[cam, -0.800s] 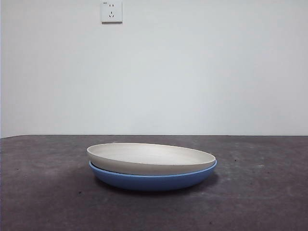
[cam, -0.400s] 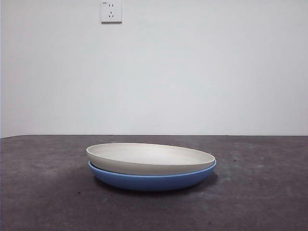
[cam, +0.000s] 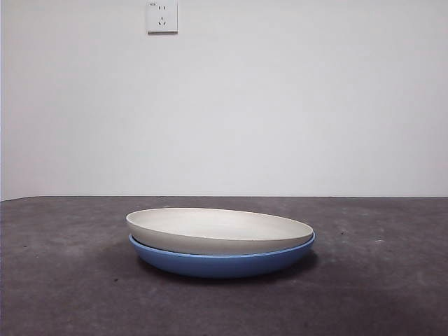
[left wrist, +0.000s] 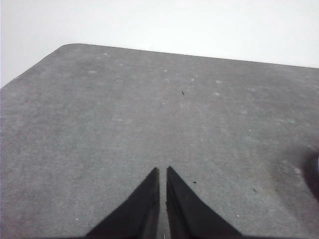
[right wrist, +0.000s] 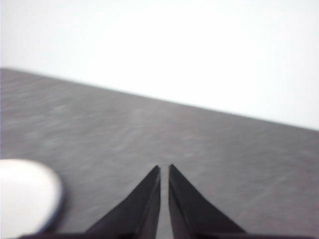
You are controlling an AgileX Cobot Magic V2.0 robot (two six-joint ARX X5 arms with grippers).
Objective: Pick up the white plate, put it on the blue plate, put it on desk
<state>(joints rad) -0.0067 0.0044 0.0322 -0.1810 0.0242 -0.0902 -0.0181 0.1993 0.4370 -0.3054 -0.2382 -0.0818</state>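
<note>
The white plate (cam: pixel 220 231) rests nested on the blue plate (cam: pixel 222 262) in the middle of the desk (cam: pixel 63 280) in the front view. No arm shows in that view. In the right wrist view an edge of the white plate (right wrist: pixel 25 196) appears with a thin blue rim beneath it, off to one side of my right gripper (right wrist: pixel 163 170), which is shut and holds nothing. My left gripper (left wrist: pixel 162 172) is shut over bare desk (left wrist: pixel 124 109), with only a dark shadow at the picture's edge.
A white wall with a power socket (cam: pixel 162 17) stands behind the desk. The desk's rounded corner (left wrist: pixel 70 47) shows in the left wrist view.
</note>
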